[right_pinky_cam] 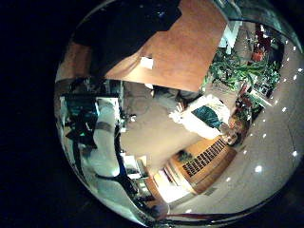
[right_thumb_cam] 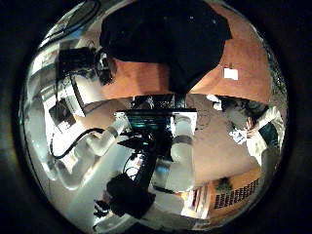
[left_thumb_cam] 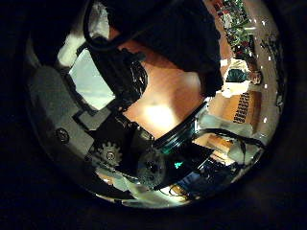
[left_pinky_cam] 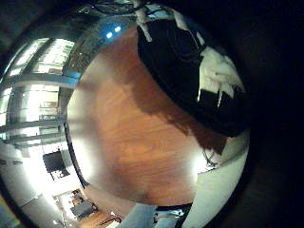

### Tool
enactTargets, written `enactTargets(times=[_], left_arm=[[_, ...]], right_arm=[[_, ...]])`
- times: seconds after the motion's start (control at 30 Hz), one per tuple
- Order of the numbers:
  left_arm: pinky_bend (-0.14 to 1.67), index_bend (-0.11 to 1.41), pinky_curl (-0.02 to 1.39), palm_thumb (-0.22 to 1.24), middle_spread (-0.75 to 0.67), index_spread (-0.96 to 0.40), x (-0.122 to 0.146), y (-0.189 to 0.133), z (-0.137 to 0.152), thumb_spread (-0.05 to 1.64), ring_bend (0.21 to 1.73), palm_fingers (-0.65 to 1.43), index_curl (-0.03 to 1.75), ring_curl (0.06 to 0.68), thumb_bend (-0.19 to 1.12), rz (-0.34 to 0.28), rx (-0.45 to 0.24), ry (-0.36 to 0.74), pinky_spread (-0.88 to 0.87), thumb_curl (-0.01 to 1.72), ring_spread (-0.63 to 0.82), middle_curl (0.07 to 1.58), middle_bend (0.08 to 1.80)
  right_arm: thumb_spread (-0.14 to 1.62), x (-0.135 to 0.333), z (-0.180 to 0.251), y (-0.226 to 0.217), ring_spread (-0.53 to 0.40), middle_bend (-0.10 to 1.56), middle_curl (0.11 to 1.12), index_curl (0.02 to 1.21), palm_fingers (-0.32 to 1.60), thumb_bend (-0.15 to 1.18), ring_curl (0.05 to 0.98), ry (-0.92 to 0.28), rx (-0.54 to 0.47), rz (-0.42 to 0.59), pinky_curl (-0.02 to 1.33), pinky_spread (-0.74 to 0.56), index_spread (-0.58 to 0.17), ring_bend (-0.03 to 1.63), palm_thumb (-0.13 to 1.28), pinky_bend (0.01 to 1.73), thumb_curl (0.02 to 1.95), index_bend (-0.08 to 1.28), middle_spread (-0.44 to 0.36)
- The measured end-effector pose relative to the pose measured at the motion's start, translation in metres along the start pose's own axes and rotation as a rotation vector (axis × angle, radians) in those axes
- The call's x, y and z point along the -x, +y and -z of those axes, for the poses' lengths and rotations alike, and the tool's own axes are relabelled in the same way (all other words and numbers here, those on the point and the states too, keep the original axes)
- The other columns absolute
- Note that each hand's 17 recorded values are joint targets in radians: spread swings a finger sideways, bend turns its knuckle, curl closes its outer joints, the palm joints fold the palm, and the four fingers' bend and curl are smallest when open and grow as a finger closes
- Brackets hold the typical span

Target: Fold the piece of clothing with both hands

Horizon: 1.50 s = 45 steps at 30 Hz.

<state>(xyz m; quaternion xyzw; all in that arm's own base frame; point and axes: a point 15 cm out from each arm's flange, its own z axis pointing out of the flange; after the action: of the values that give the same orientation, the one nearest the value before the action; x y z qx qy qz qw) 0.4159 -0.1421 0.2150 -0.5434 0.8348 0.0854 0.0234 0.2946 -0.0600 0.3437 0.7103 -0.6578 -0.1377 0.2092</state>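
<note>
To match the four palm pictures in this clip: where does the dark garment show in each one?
Left little finger side: dark garment on the wooden table, under the hand's fingers.
Left thumb side: garment on the table.
Right little finger side: garment at the table's edge.
Right thumb side: garment spread on the table.
Shared landmark: the table.

Four fisheye palm views, each a circle in a black surround, straight lines bent hard toward the rim. Bright windows (left_pinky_cam: 38, 66) blow out to white in the left little finger side view, far from the robot hand, and throw pale glare across the wooden bench (left_pinky_cam: 142, 123). Another hot glare patch sits on the bench beside the left robot hand (left_thumb_cam: 115, 144). The dark garment (right_thumb_cam: 166, 39) reads near black, folds barely visible. Small ceiling spotlights (right_pinky_cam: 258, 169) dot the right little finger side view. Rim areas are dim and smeared.
</note>
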Motion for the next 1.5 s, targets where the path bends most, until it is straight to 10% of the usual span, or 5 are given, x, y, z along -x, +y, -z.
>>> enactTargets(times=[0.43,1.07,1.23,1.33,1.5], left_arm=[[1.22,0.59,0.63,0.67,-0.50,-0.61,0.004,-0.015,0.058,1.61,1.35,1.14,0.77,0.536,0.32,-0.008,0.142,0.025,-0.56,0.75,-0.42,0.76,1.10],[1.21,0.52,0.65,0.58,-0.50,-0.65,0.010,-0.015,0.073,1.60,1.36,1.13,0.87,0.533,0.49,-0.009,0.161,0.026,-0.56,0.88,-0.41,0.77,1.10],[1.21,0.50,0.65,0.56,-0.50,-0.66,0.012,-0.012,0.074,1.60,1.36,1.12,0.89,0.531,0.53,-0.009,0.168,0.026,-0.56,0.91,-0.41,0.77,1.10],[1.21,0.48,0.65,0.54,-0.50,-0.66,0.013,-0.011,0.076,1.60,1.36,1.12,0.90,0.530,0.55,-0.008,0.167,0.025,-0.56,0.93,-0.41,0.77,1.09],[1.20,0.47,0.66,0.51,-0.50,-0.67,0.019,-0.006,0.086,1.59,1.36,1.12,0.92,0.530,0.59,0.001,0.150,0.026,-0.57,0.95,-0.42,0.77,1.09]], right_arm=[[1.12,0.002,-0.066,-0.053,0.063,0.24,0.37,0.27,0.22,-0.02,0.287,0.001,0.043,0.016,0.30,0.36,-0.319,0.51,0.24,0.36,0.26,0.15,-0.014],[1.07,0.029,-0.170,-0.092,0.010,0.31,0.40,0.26,0.23,-0.02,0.299,0.039,0.088,-0.020,0.29,0.33,-0.219,0.59,0.27,0.37,0.27,0.15,-0.030],[1.09,0.038,-0.169,-0.102,-0.129,0.41,0.44,0.26,0.45,0.01,0.352,0.057,0.060,-0.012,0.28,0.22,-0.226,0.77,0.39,0.38,0.30,0.15,-0.099],[1.10,0.038,-0.165,-0.109,-0.236,0.41,0.48,0.22,0.83,0.03,0.444,0.060,0.023,-0.014,0.39,-0.09,-0.278,1.05,0.53,0.80,0.32,0.11,-0.175],[1.10,0.037,-0.157,-0.114,-0.273,0.67,0.63,0.30,1.18,0.06,0.534,0.068,-0.018,-0.012,0.53,-0.22,-0.389,1.13,0.70,1.06,0.36,0.36,-0.264]])
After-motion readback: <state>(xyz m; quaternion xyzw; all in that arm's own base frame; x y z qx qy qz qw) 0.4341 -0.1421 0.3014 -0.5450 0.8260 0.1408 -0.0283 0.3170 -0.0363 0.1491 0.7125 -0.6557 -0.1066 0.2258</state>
